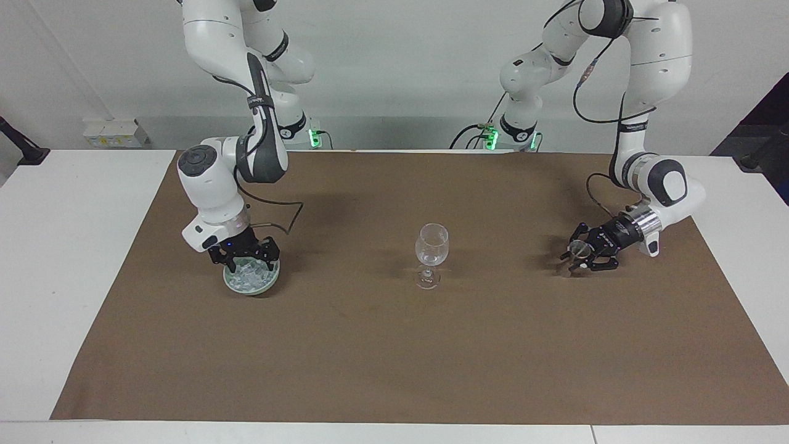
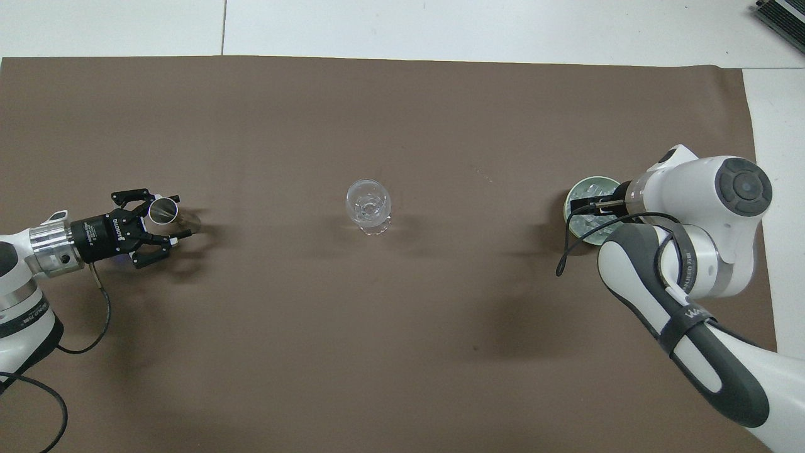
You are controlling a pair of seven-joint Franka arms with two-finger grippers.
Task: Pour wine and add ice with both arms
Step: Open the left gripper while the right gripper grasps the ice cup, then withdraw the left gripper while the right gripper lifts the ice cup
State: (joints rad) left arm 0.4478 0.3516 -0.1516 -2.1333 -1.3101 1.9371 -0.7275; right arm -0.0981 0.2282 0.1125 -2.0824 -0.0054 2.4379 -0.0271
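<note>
The landmark is the clear stemmed wine glass point(image 1: 431, 254), upright and empty-looking at the middle of the brown mat point(image 1: 394, 370).

Toward the right arm's end of the table from the glass sits a pale green round bowl point(image 1: 251, 279) holding the ice point(image 1: 248, 275), a glistening heap of small clear cubes. The right gripper point(image 1: 243, 254) points straight down into this bowl, its black fingers spread around the top of the heap; whether a cube is pinched between them I cannot tell.

Toward the left arm's end of the table from the glass, the left gripper point(image 1: 579, 255) lies low over the mat, reaching sideways, its fingers opening around a small clear cup point(image 2: 165, 209) which it is letting go.

The cubes will likely be light, hard and slippery, so one should be taken across two flat faces with a gentle, squared pinch, or it may squirt out. The cup looks light and stiff; a hold at mid-wall should serve for tipping it over the glass.
</note>
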